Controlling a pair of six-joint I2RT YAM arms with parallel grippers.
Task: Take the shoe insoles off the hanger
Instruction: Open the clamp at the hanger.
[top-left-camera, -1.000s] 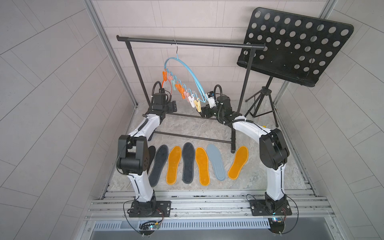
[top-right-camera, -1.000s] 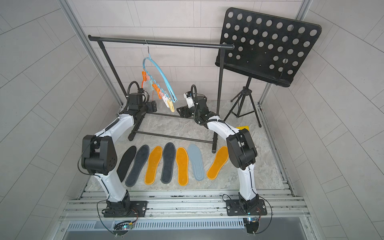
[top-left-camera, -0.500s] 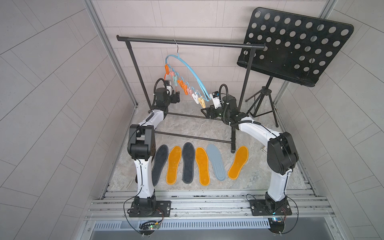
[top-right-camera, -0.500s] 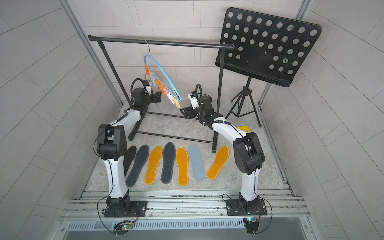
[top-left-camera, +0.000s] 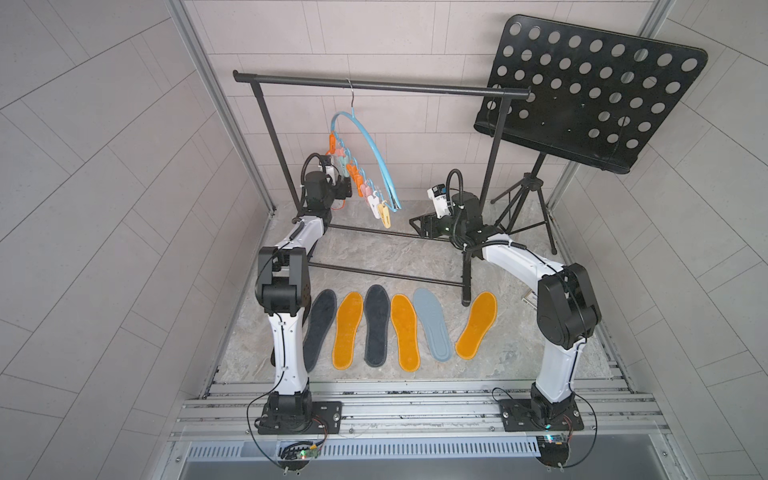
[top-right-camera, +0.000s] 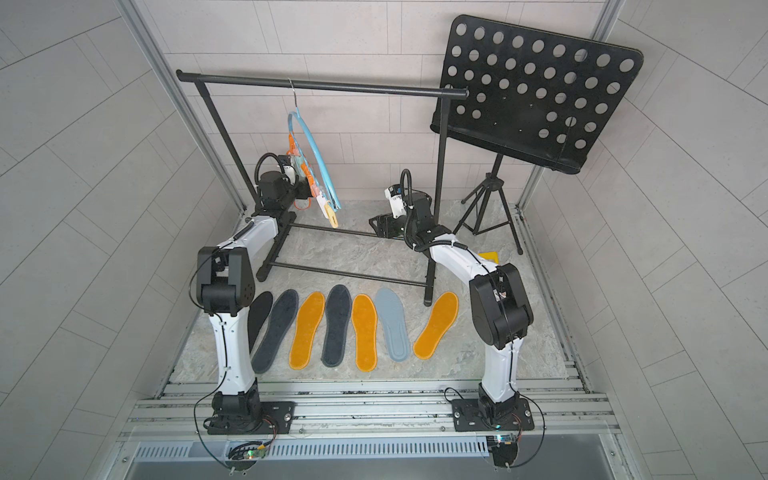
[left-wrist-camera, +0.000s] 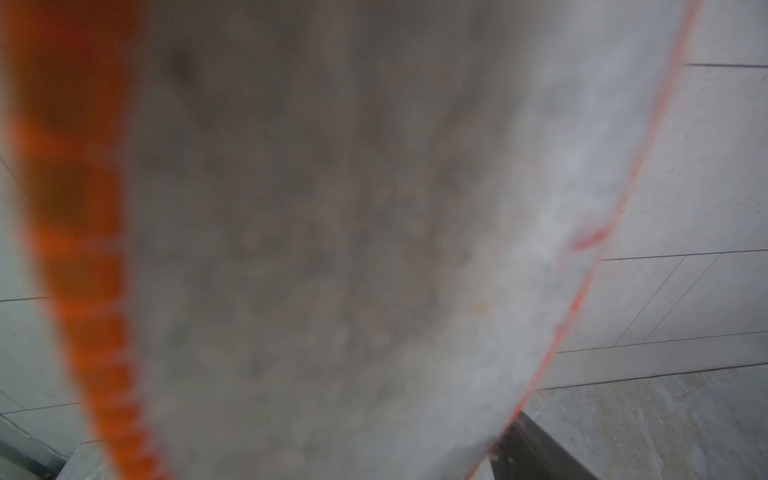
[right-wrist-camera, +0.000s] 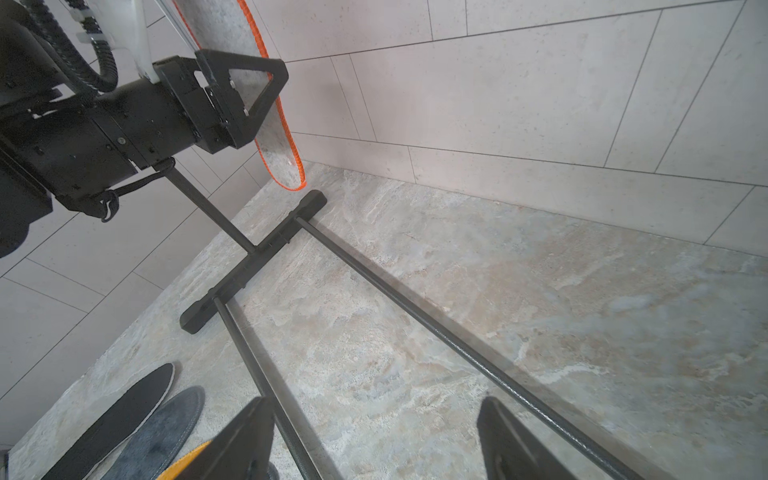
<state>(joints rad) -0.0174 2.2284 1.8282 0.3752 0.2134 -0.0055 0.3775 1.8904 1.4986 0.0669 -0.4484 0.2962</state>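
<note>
Your left fingers (right-wrist-camera: 249, 63) stood released around the grey, orange-edged insole (right-wrist-camera: 278, 162), one finger in front of it and the other hidden, not clamped on it. That insole hung from the light-blue hanger (top-left-camera: 376, 151) above them, and its tip reached below them. Hanger and coloured clips (top-left-camera: 360, 183) hung from the black rack (top-left-camera: 415, 86). Your right fingers (right-wrist-camera: 245, 440) were released too, wide apart with nothing between them, low over the rack's floor bars and well apart from the hanger. Seven more insoles (top-right-camera: 307, 328) lay in a row on the tabletop (top-left-camera: 374, 257), well nearer the arm bases than both pairs of fingers.
</note>
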